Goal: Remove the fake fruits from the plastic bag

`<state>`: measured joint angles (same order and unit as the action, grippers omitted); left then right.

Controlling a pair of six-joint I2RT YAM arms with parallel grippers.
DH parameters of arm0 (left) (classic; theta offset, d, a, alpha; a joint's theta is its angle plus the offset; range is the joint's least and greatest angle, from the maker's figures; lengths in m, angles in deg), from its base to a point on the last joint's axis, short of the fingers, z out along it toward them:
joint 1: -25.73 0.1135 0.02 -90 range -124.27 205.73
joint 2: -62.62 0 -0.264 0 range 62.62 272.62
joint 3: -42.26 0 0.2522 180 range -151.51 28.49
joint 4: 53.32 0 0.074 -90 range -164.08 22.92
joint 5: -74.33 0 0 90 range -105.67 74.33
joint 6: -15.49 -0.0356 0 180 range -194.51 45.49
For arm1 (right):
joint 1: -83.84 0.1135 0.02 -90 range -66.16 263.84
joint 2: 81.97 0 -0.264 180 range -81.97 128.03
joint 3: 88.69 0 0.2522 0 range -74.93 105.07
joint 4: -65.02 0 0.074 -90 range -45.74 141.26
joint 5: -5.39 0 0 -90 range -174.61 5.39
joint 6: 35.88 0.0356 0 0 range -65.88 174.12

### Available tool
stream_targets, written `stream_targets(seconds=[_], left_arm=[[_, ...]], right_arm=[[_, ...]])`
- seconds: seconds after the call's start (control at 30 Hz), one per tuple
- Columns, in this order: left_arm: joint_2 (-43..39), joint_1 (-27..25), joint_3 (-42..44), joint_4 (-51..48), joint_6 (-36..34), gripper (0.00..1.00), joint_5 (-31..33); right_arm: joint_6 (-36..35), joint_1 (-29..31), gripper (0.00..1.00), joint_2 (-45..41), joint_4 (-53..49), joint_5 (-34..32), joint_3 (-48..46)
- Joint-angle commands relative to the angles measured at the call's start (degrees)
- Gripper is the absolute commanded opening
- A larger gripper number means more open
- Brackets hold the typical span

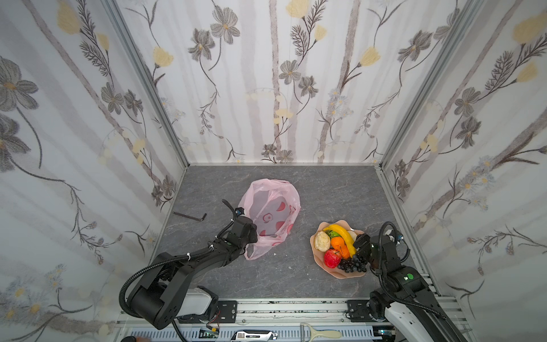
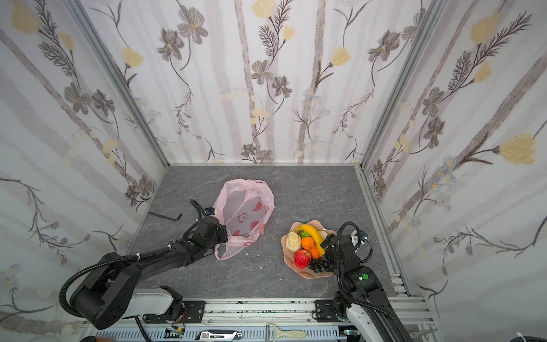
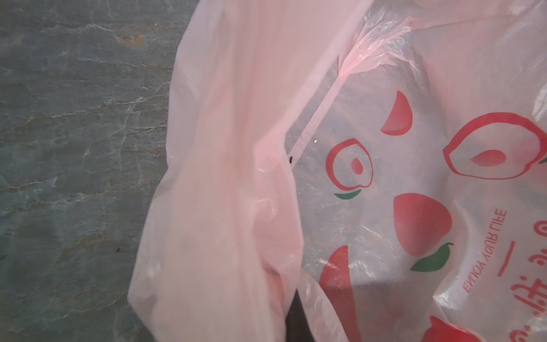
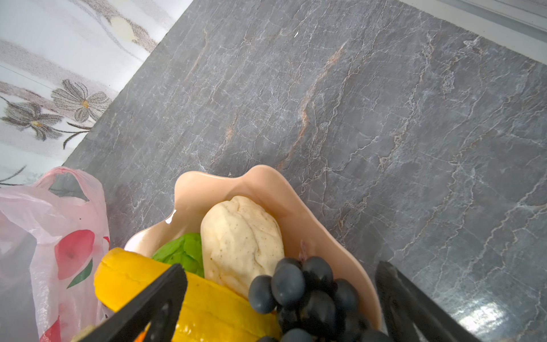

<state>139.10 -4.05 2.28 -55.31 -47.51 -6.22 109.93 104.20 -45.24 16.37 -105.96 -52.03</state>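
Right tool point(image 4: 281, 271), spread wide over the fake fruits point(image 1: 340, 245) heaped in the dish point(image 1: 346, 276) near the counter's point(image 1: 296, 281) right edge, should lift straight clear of the grapes point(image 1: 352, 265). Left tool point(image 1: 252, 234) pinches the empty-looking plastic bag point(image 1: 275, 207) mid-counter.

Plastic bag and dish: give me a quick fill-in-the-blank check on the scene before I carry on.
1. All the fake fruits in view sit ____ the dish.
2. The right gripper hangs ____ over the dish.
3. The left gripper is ____ on the plastic bag at its left edge.
4. In both top views the hex key lies to the ____ of the plastic bag.
Missing words: in; open; shut; left.
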Motion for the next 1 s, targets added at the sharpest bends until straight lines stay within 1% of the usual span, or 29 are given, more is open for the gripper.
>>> stream_targets(seconds=[0.0, 0.2, 0.4, 0.5, 0.6, 0.73, 0.8, 0.87, 0.97], left_arm=[[-0.2, -0.01, -0.26, 1.13, -0.12, 0.04, 0.48], [1.1, -0.79, -2.16, 0.37, 0.05, 0.03, -0.09], [3.56, -2.03, -7.87, -3.4, 0.76, 0.04, -0.31], [6.69, -2.12, -12.25, -4.84, 0.5, 0.04, -0.79], [10.95, -2.14, -17.56, -6.24, -0.18, 0.04, -1.74], [17.42, -2.17, -25.97, -8.76, -1.39, 0.07, -4.35], [20.49, -2.12, -30.25, -10.46, -2.14, 0.1, -5.05], [23.4, -2.21, -35.09, -12.86, -3.18, 0.19, -5.19], [27.96, -2.21, -42.96, -17.38, -4.85, 0.26, -3.49]], right_arm=[[-0.72, -0.33, 1.0, 0.84, 2.53, -0.67, 0.81], [-0.74, -0.93, 1.0, 0.72, 1.47, -2.35, 2.43], [-1.42, -1.53, 0.99, 0.47, -2.58, -5.67, 6.26], [-1.72, -1.66, 1.0, 0.36, -3.37, -6.2, 7.18], [-0.53, -1.82, 1.0, 0.62, -5.04, -6.5, 7.68], [0.78, -1.95, 1.0, -0.12, -6.23, -5.93, 7.27], [0.88, -2.05, 1.0, -0.75, -6.21, -5.58, 7.01], [0.88, -2.01, 1.0, -1.19, -5.91, -5.08, 6.85], [0.64, -2.0, 1.0, -1.21, -5.15, -4.09, 6.61]])
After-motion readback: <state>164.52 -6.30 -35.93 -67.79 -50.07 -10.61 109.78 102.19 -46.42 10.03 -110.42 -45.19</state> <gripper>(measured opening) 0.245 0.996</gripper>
